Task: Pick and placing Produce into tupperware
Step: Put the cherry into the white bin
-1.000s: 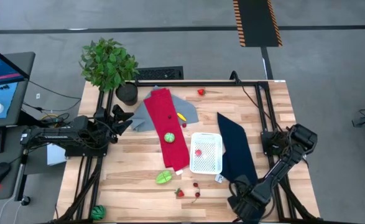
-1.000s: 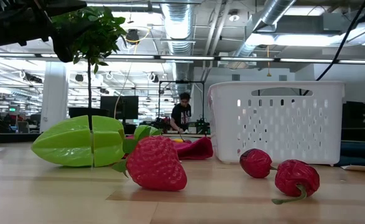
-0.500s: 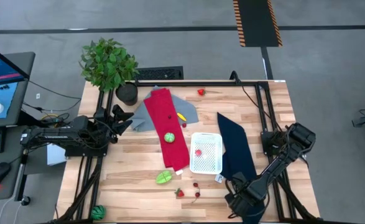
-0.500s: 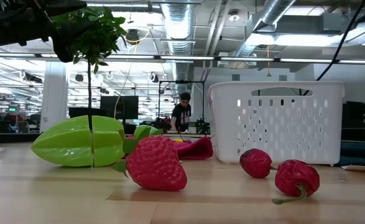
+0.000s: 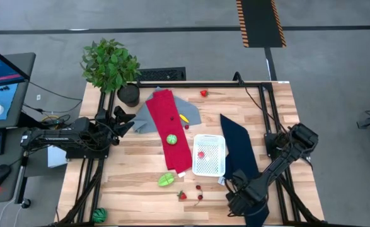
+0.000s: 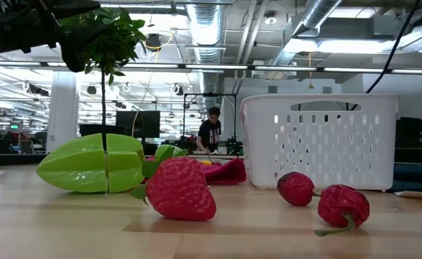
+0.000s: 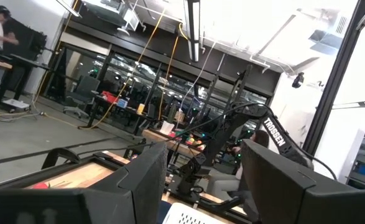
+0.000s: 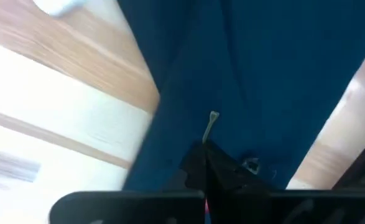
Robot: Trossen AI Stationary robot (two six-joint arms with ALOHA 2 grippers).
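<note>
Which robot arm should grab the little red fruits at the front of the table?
Probably the right gripper: it hovers near the cherries, while the left gripper waits far off by the plant.

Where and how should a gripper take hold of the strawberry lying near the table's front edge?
Grip the strawberry across its plump red body, coming straight down from above. It lies on its side on bare wood, leafy cap toward the green starfruit close beside it, so probably set the fingers clear of that neighbour.

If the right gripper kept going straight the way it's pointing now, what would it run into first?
Most likely the navy cloth. The right wrist view looks down past the right gripper onto that cloth, which fills the line ahead, with bare wooden table off to the side. Depth is unclear.
</note>
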